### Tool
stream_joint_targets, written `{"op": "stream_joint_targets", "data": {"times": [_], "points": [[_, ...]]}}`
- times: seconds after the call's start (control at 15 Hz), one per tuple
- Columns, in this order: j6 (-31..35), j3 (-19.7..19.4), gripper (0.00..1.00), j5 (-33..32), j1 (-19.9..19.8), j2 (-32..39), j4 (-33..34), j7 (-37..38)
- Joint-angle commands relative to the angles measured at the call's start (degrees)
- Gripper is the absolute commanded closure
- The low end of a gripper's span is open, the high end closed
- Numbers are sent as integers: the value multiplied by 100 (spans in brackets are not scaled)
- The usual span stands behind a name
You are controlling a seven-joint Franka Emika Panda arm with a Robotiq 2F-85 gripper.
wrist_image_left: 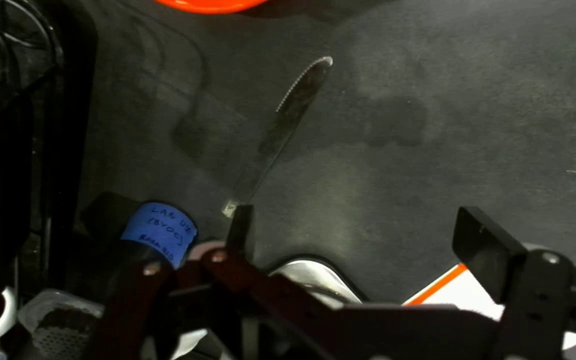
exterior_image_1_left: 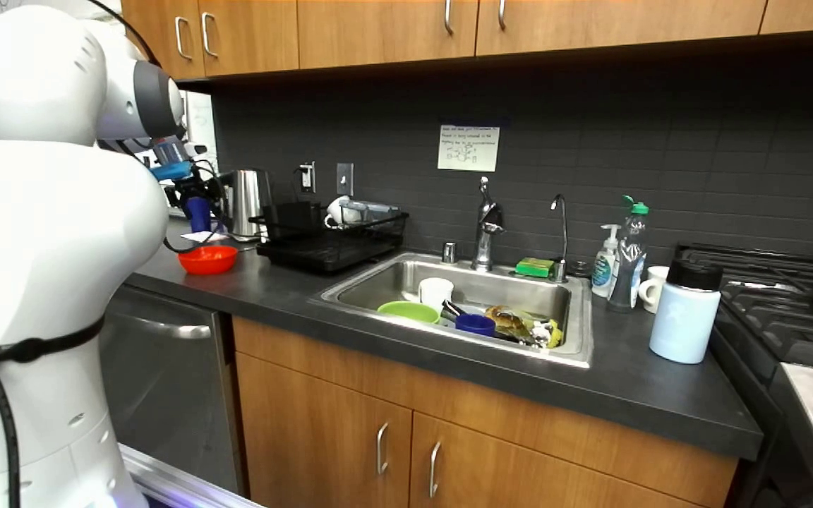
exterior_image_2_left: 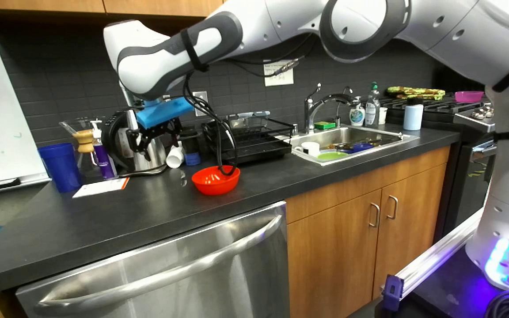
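Above the dark surface, hovers with jaws spread wide, near the steel kettle and a serrated knife lying near the red bowl.

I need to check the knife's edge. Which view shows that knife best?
The wrist view: it looks down on the knife close up, so its serrations show. In both exterior views, it is too small to make out clearly.

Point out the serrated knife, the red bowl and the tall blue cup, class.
Serrated knife (wrist_image_left: 288,116), in the wrist view: on its blade.
Red bowl (exterior_image_2_left: 214,187), in an exterior view: on its outer wall.
Tall blue cup (exterior_image_2_left: 63,168), in an exterior view: on its side.
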Motion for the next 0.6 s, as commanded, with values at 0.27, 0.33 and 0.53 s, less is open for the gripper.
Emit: {"op": "stream_joint_targets", "data": {"times": [0.27, 0.33, 0.53], "points": [[-310, -22, 0, 2, -95, 356, 555, -139], [-333, -19, 0, 7, -91, 396, 624, -135], [-359, 12, 0, 73, -110, 524, 827, -92]]}}
